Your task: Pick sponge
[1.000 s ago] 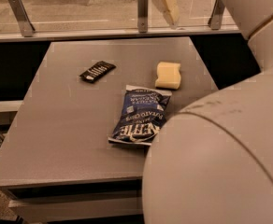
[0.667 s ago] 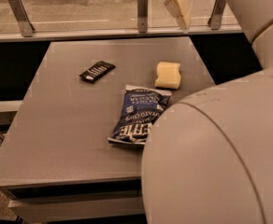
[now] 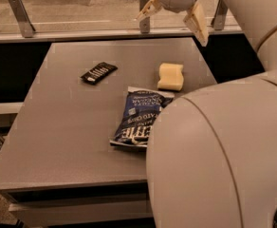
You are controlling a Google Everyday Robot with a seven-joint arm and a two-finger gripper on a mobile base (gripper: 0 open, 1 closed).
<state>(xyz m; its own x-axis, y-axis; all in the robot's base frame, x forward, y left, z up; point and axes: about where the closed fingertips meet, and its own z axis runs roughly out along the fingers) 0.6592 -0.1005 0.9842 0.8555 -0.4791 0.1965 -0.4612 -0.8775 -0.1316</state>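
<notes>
The sponge (image 3: 170, 76), a pale yellow block with a pinched waist, lies on the grey table (image 3: 72, 122) toward its right rear. My gripper (image 3: 172, 23) hangs above the table's far edge, behind and above the sponge and apart from it. Its two cream fingers (image 3: 197, 23) are spread wide, open, with nothing between them. My arm's large white body fills the lower right of the view.
A blue chip bag (image 3: 137, 118) lies just in front of the sponge, near my arm. A small black wrapped bar (image 3: 98, 72) rests on the table's left rear. A glass railing with metal posts (image 3: 20, 14) runs behind the table.
My gripper has come down and to the right into view, with both fingers now visible and spread above the table's back edge. The things on the table have not moved.
</notes>
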